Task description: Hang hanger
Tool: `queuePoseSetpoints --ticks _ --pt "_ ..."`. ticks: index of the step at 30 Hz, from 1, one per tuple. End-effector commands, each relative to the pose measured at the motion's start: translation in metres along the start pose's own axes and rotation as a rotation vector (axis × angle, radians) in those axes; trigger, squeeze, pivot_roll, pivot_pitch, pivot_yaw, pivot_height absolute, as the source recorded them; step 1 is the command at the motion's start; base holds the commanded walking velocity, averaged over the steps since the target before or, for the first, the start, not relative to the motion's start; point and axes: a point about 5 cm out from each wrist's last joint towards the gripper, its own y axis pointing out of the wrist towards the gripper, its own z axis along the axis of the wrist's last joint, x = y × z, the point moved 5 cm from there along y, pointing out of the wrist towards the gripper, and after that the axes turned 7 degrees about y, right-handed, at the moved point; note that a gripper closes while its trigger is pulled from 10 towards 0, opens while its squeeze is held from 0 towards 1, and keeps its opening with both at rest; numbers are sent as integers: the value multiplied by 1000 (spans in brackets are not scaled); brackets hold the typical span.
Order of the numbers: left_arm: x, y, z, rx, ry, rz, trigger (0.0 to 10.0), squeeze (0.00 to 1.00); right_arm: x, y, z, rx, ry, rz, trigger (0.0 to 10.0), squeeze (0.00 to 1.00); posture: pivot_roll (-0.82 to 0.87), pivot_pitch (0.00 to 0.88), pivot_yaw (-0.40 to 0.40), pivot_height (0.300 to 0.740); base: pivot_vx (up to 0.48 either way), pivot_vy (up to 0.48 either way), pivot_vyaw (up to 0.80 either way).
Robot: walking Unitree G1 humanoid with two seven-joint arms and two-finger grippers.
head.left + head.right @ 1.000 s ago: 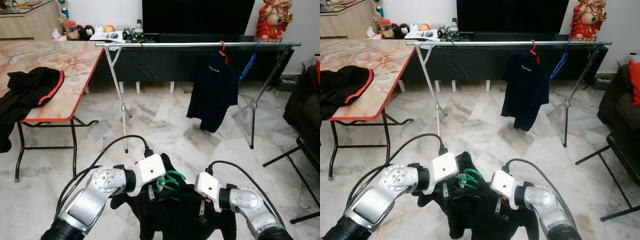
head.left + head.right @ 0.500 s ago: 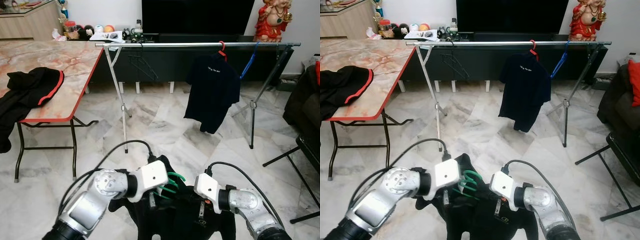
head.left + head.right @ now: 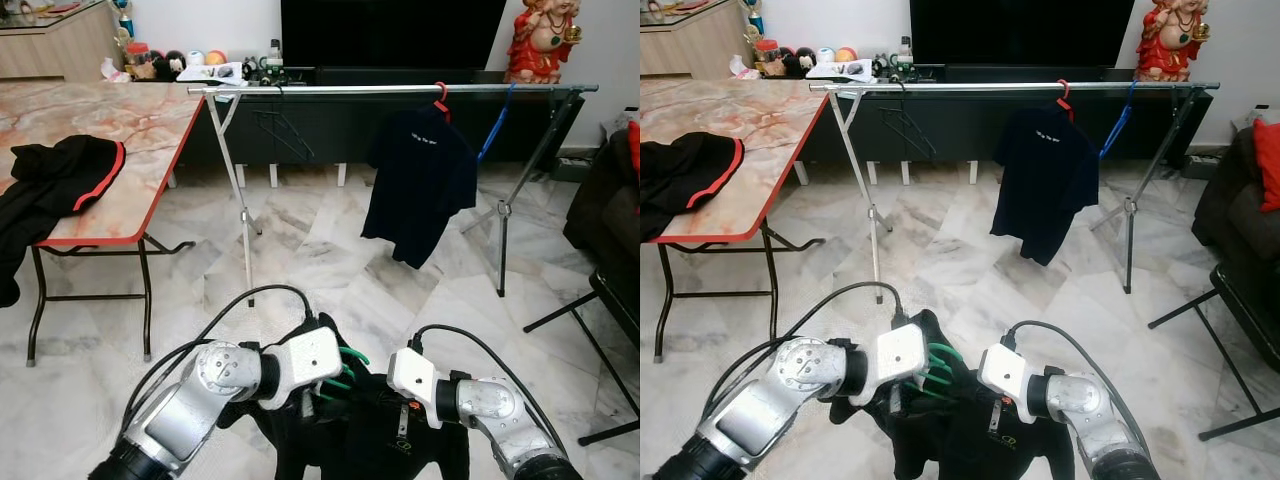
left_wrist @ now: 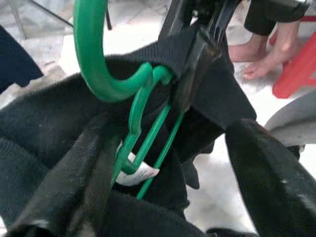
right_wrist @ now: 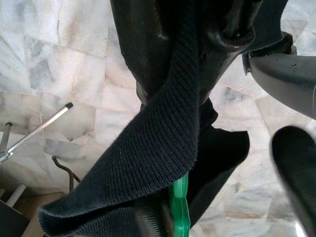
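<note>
A green plastic hanger (image 3: 343,368) sits inside the neck of a black garment (image 3: 380,440), low in front of me between both arms. My right gripper (image 5: 190,64) is shut on the garment's knit collar. My left gripper (image 4: 173,128) is open, its fingers (image 4: 271,173) spread near the hanger's hook (image 4: 94,64), with cloth draped over one finger. Ahead stands the silver clothes rail (image 3: 400,89). A dark shirt (image 3: 420,180) hangs from it on a red hanger.
A blue hanger (image 3: 495,130) and thin black hangers (image 3: 285,130) also hang on the rail. A marble-topped table (image 3: 150,120) at the left carries a black and red garment (image 3: 60,175). A dark seat (image 3: 610,210) stands at the right. A person's bare feet (image 4: 256,59) are nearby.
My left gripper has moved right and closer to the green hanger. The right arm has held still on the garment. The hung shirt has swung a little.
</note>
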Motion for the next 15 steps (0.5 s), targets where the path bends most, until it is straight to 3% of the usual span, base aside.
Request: queuePoseSetpoints --ticks 1,3,4,6,7,8,9,10,15 --pt "3 3 -2 -26 32 -27 0 0 4 -1 10 41 -25 -13 0 0 122 50 -16 740 0 0 0" --pt "3 4 -2 -33 35 -28 275 0 5 0 11 43 -28 -13 0 0 123 51 -17 740 0 0 0" --pt "5 6 -1 -30 36 -30 4667 0 5 0 11 42 -30 -13 0 0 123 51 -16 740 0 0 0" --pt "6 7 -1 -28 40 -33 4667 0 4 0 11 41 -32 -11 0 0 123 52 -16 740 0 0 0" --pt "7 9 1 -19 39 -36 6980 0 4 0 11 39 -36 -4 0 0 123 52 -16 740 0 0 0" --pt "8 9 2 -17 39 -36 6980 0 3 0 11 38 -37 -2 0 0 123 52 -16 740 0 0 0" --pt "7 10 4 -8 34 -25 9020 0 2 0 11 36 -38 11 0 0 123 52 -16 740 0 0 0" --pt "5 11 5 -3 34 -16 9451 0 1 1 11 37 -39 16 0 0 123 52 -16 740 0 0 0" --pt "-3 13 12 24 36 27 9373 0 -2 2 11 39 -37 28 0 0 123 52 -16 740 0 0 0"
